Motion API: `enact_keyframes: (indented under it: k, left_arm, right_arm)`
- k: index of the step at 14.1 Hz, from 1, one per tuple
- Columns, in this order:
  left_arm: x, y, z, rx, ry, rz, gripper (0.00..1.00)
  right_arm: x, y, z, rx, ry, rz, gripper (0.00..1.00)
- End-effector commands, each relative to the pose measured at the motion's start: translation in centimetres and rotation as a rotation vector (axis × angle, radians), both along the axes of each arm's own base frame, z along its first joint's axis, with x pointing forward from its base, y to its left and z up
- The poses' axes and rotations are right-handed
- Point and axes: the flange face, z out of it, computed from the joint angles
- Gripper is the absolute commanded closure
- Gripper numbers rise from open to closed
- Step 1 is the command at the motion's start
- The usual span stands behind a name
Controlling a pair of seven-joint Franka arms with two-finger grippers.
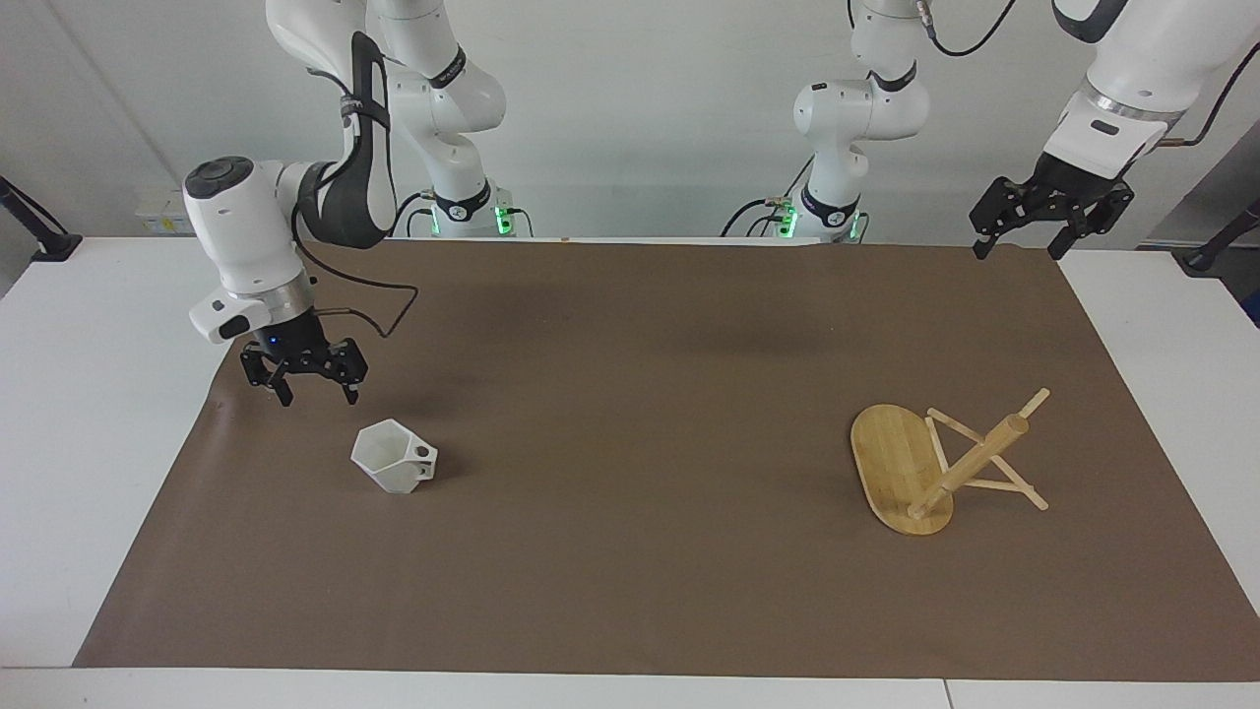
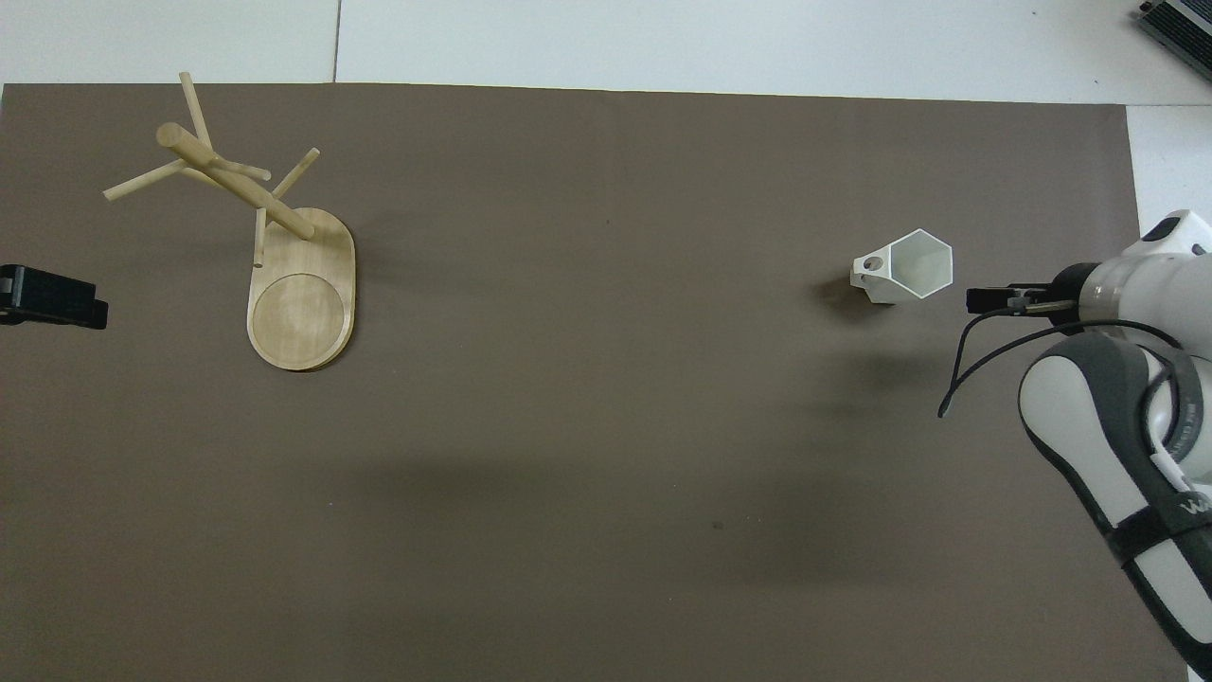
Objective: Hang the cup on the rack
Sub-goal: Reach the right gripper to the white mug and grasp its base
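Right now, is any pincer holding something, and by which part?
Nothing is held. The right pincer is open over the mat beside the cup, not touching it. The left pincer is open and waits, away from the rack.

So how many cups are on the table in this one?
1. The white cup stands on the brown mat toward the right arm's end of the table, apart from the rack. Nothing in view could hide another.

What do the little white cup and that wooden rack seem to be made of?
The cup looks like matte ceramic or plastic: flat white facets, no gloss. The rack looks like bamboo or pale wood, with visible grain on its oval base.
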Motion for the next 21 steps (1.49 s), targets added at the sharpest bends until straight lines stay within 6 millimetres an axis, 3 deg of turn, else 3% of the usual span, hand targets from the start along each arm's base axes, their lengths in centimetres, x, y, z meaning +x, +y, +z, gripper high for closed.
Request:
enact_keyframes:
  k: [1, 5, 14, 16, 21]
  left_arm:
    - [-0.8, 0.3, 0.1, 0.016, 0.006, 0.008, 0.0]
    - [-0.8, 0.3, 0.1, 0.016, 0.006, 0.008, 0.0]
    - [-0.8, 0.4, 0.1, 0.016, 0.006, 0.011, 0.0]
    - [-0.8, 0.4, 0.1, 0.016, 0.006, 0.011, 0.0]
    - [-0.8, 0.4, 0.1, 0.016, 0.005, 0.011, 0.0]
  right_arm:
    - [1.5, 0.7, -1.6, 0.008, -0.033, -0.021, 0.0]
    - [2.4, 0.7, -1.3, 0.009, -0.046, -0.038, 0.0]
    - [3.7, 2.0, -3.9, 0.018, -0.09, -0.093, 0.0]
    - [3.6, 2.0, -3.9, 0.019, -0.084, -0.093, 0.15]
    - [3.6, 2.1, -3.9, 0.02, -0.079, -0.09, 0.79]
